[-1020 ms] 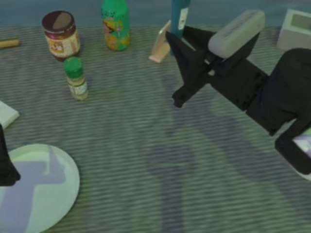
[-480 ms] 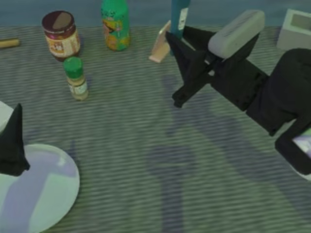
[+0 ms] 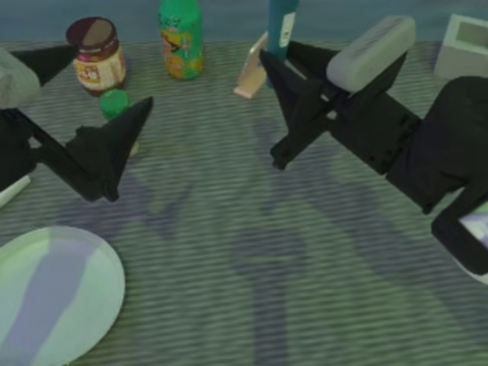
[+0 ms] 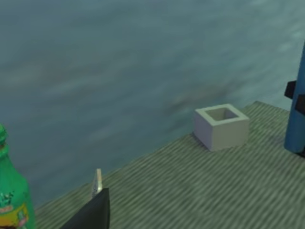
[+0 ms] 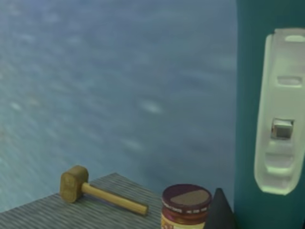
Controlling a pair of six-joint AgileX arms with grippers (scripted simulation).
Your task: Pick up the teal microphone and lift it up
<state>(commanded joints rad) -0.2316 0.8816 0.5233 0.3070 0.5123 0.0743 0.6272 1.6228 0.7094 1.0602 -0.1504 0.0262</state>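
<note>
The right hand (image 3: 284, 57) is closed around the teal microphone (image 3: 281, 27) at the far edge of the worktop (image 3: 252, 252), its dark fingers (image 3: 276, 76) standing on either side of the upright handle and appearing to grip it, though the contact itself is hidden from above. In the right wrist view the microphone (image 5: 267, 109) is filling the frame, its white switch patch (image 5: 279, 109) facing the camera, with a brown-lidded jar (image 5: 186, 205) and a wooden mallet (image 5: 100, 191) lying farther off. A thin tan card (image 3: 252, 69) is leaning just beside the handle. The microphone is likely to prove light and rigid, with a smooth tapering handle that could slide downward through a loose grip, so a firm hold across the teal body near the switch looks the safest place. The left hand (image 3: 88, 114) is hovering with fingers spread wide apart over the worktop's left side, above a small green-capped jar (image 3: 116, 103) and near a green bottle (image 3: 181, 38), holding nothing. A pale plate (image 3: 57, 297) is sitting at the near left, and a grey open box (image 3: 463, 46) is standing at the far right.
</note>
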